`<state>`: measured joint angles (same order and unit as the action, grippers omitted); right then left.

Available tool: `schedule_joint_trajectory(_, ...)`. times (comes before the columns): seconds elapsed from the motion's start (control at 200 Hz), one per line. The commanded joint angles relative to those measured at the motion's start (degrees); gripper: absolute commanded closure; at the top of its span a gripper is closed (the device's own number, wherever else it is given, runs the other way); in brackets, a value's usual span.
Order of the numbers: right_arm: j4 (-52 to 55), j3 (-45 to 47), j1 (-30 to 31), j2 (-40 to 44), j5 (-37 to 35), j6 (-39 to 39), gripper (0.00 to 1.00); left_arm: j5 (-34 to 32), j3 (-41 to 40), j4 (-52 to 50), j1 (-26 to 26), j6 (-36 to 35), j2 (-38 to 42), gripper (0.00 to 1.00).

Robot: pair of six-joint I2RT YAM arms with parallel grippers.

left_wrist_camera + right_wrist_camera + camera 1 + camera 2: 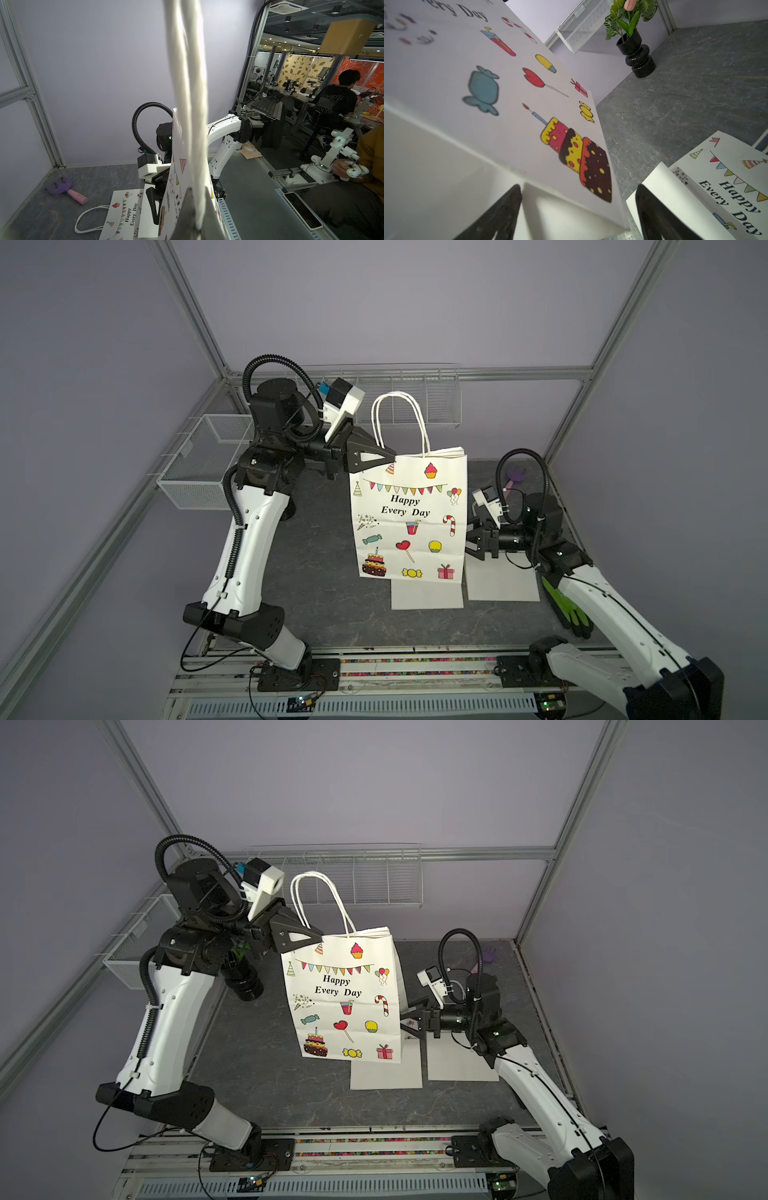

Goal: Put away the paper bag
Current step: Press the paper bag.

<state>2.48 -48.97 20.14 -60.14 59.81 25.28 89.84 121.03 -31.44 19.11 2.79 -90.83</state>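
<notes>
mesh basket [199,464]: hangs at the far left, just beside the left arm [245,539].
vase [245,982]: black, holding green leaves; stands on the worktop [324,580] behind the left arm.
left tool [390,457]: closed, clamped on the handles [197,83] at the bag's top left corner.
paper bag [409,518]: white, printed "Happy Every Day". It hangs upright from the left tool over the middle of the worktop, with its bottom lifted clear. Both handles stand up in loops.
wire rack [415,402]: at the back, behind the handles.
flat bags [428,593]: two more white bags lie flat side by side on the worktop, one below the paper bag and one nearer the right arm [602,605].
right tool [468,541]: jaws wide apart at the paper bag's lower right edge. In the right wrist view the bag's bottom corner sits between them, not pinched.
purple toy [515,475]: lies in the back right corner.
green glove [561,601]: lies on the worktop, partly under the right arm.
</notes>
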Motion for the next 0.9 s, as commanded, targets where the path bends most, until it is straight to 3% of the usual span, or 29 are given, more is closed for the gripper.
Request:
schedule_joint_trajectory(0.0,1.9,-1.0,0.7,0.5,-0.5,-2.0,0.14,2.9,2.0,0.4,-0.3,-0.8,-0.7,1.0)
schedule_joint_trajectory(0.445,1.2,-14.2,1.2,-5.2,-0.3,-2.6,0.15,2.9,0.6,0.4,0.2,-1.0,-0.6,1.0)
schedule_joint_trajectory(0.53,0.5,-16.1,1.5,-6.1,-0.1,-2.3,0.21,2.9,0.6,0.4,0.4,-1.0,-0.8,1.0)
schedule_joint_trajectory(0.675,0.1,-19.4,1.9,-7.2,0.6,-1.9,0.38,2.8,0.4,0.4,0.6,-1.0,-0.9,1.0)
schedule_joint_trajectory(0.895,0.2,-24.5,2.1,-8.3,0.8,-1.9,0.45,2.9,-2.1,0.4,0.8,-1.5,-0.7,1.0)
